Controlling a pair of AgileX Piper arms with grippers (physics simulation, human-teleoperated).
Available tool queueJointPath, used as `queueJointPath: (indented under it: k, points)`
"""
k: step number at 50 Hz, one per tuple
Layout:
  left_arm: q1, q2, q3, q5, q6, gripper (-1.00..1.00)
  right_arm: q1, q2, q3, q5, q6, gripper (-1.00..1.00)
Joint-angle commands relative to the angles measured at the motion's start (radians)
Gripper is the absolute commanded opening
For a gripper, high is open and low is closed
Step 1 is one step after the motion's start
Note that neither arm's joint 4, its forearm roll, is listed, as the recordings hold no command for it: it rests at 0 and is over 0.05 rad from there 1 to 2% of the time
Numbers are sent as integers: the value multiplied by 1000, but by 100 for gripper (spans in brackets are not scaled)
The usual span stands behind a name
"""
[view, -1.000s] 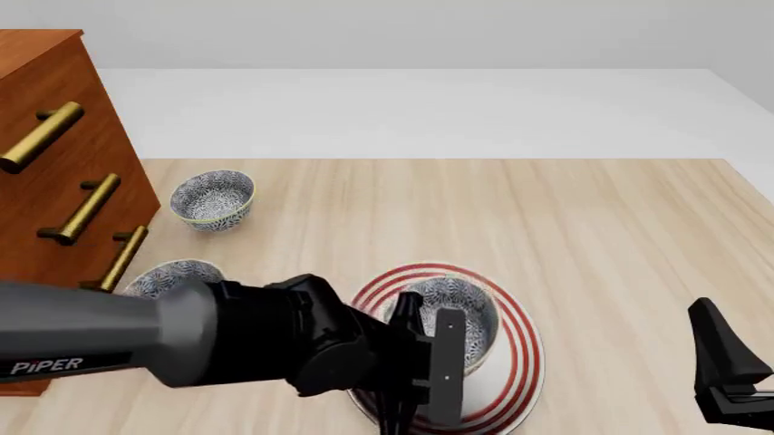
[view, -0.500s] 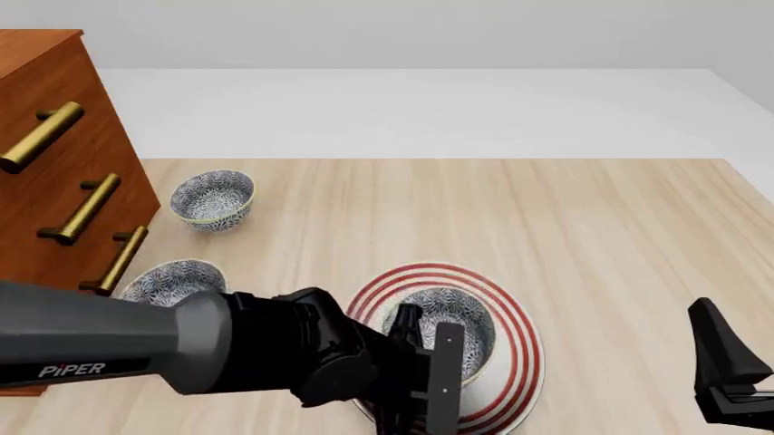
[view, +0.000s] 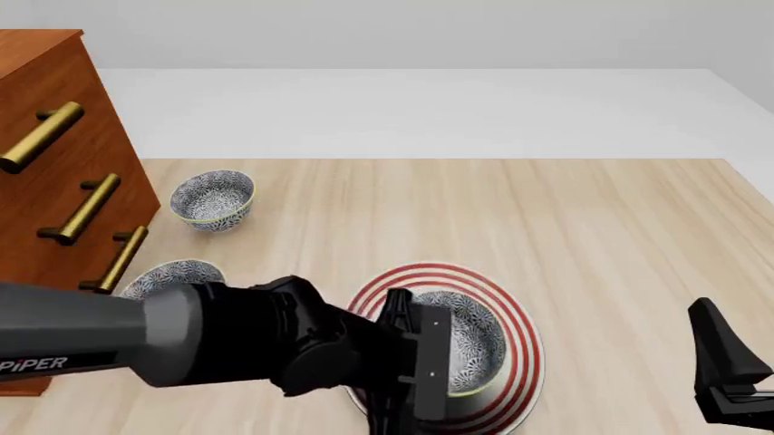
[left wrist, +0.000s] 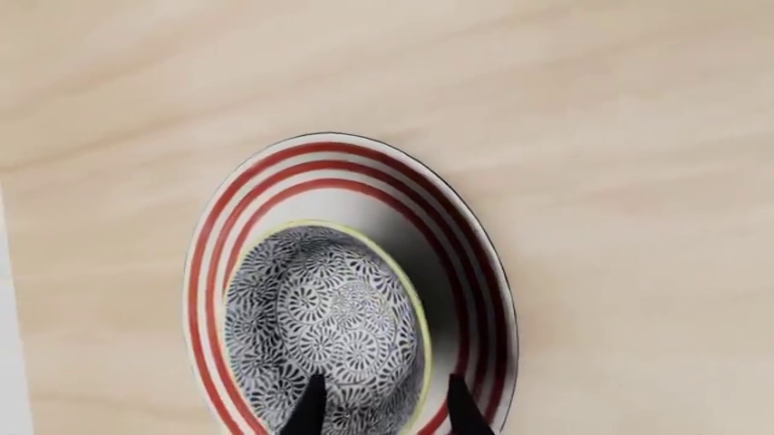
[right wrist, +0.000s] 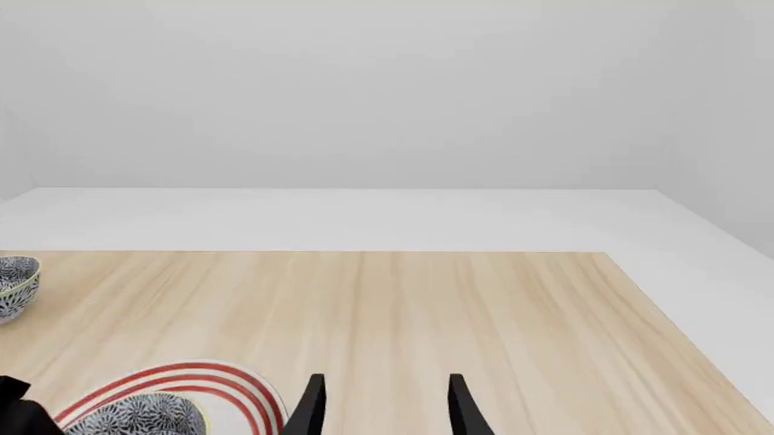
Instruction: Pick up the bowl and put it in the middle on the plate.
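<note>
The blue-grey floral bowl (view: 469, 349) sits upright on the white red-ringed plate (view: 517, 319), about at the plate's centre. My left gripper (view: 418, 358) hovers over the bowl's left side. In the left wrist view its fingertips (left wrist: 312, 410) stand apart, one inside the bowl (left wrist: 326, 317) and one over the plate (left wrist: 339, 168), straddling the rim without pinching it. My right gripper (view: 723, 362) rests open at the table's near right, away from both. The right wrist view shows the plate (right wrist: 181, 376) and bowl (right wrist: 140, 417) low at its left.
Two more floral bowls stand on the left, one farther back (view: 214, 198) and one nearer (view: 169, 277) beside a wooden drawer cabinet (view: 61, 181) with brass handles. Bare table stretches to the right of the plate and behind it.
The bowl has sunk onto the plate and shifted slightly nearer. The left gripper's fingers have spread off the rim. The right arm has stayed still.
</note>
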Motion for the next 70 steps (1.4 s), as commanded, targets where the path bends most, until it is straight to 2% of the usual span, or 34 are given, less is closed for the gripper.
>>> queueJointPath:
  k: [1,16,22,39,48,56,58,64,70]
  points:
    - [35,-73,41,-22,42,100,0,0,0,0,0,100]
    - [1,-115,67,-15,-14,100,-1,3,0,0,3,100]
    - [29,-164,81,-25,-18,100,-1,4,-1,1,5,100]
    - [38,-199,130,-128,-103,100,-2,2,-2,8,8,100]
    - [92,-234,195,-197,-114,100,-2,0,-3,12,8,100]
    - [115,-284,246,-255,-182,100,-2,0,-3,11,7,100]
    - [114,-294,271,-285,-170,100,-2,0,-2,11,7,100]
    - [130,-333,312,-313,-206,100,-2,1,-1,7,6,100]
    - [160,-383,356,-354,-203,100,-2,1,0,4,4,100]
